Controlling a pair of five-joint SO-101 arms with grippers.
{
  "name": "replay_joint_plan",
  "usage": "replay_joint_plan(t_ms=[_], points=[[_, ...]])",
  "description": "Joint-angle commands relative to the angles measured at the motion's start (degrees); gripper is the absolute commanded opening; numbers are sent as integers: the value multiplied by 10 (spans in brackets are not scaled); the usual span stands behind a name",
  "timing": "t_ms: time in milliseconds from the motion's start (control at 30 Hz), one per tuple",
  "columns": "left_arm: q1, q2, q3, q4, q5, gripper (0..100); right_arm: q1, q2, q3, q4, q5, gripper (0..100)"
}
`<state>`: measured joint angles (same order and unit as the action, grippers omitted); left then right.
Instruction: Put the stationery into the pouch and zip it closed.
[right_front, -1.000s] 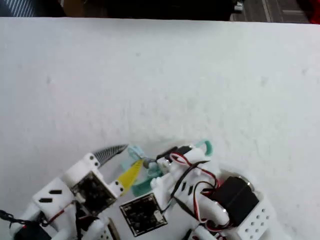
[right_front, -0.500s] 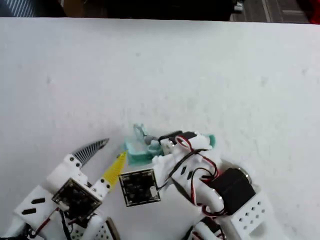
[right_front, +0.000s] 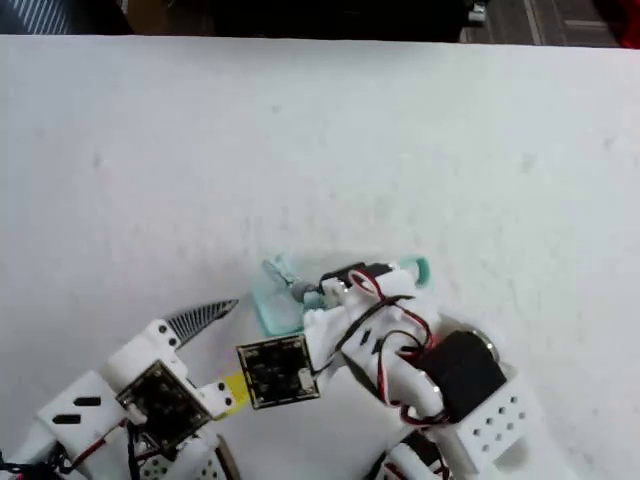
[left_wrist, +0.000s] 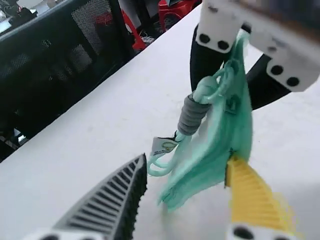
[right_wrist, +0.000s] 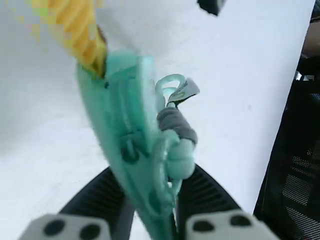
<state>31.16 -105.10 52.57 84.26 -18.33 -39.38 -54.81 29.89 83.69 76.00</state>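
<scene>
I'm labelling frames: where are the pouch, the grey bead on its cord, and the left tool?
pouch (left_wrist: 225, 135), left wrist view, on its teal fabric side.
grey bead (left_wrist: 192, 114), left wrist view, on the bead's ribbed middle.
left tool (left_wrist: 186, 162), left wrist view, midway between its grey and yellow fingertips.

The surface (right_front: 420, 150) is a white, faintly grainy tabletop that spans the high view from side to side. Its far edge runs straight across the top of that view against a dark room. Toward the near side, a teal pouch (right_front: 278, 308) stands on end over the white top. Its lower edge comes down close to the surface, but whether it touches cannot be told.
</scene>
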Motion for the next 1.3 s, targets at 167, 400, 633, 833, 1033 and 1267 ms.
replay_joint_plan(t_ms=[167,400,633,833,1033,1267], points=[[-32,1,-133,102,-46,317,29,-1,-43,-11,3,17],[-30,1,-60,37,-13,317,2,15,-72,22,3,17],[-30,1,65,-90,11,318,-16,15,-102,37,-1,17],[-10,1,110,-135,25,316,-34,15,-102,44,-2,17],[51,1,153,-171,55,188,-48,10,-103,43,-3,17],[70,1,152,-166,40,34,-36,10,-154,44,-51,17]])
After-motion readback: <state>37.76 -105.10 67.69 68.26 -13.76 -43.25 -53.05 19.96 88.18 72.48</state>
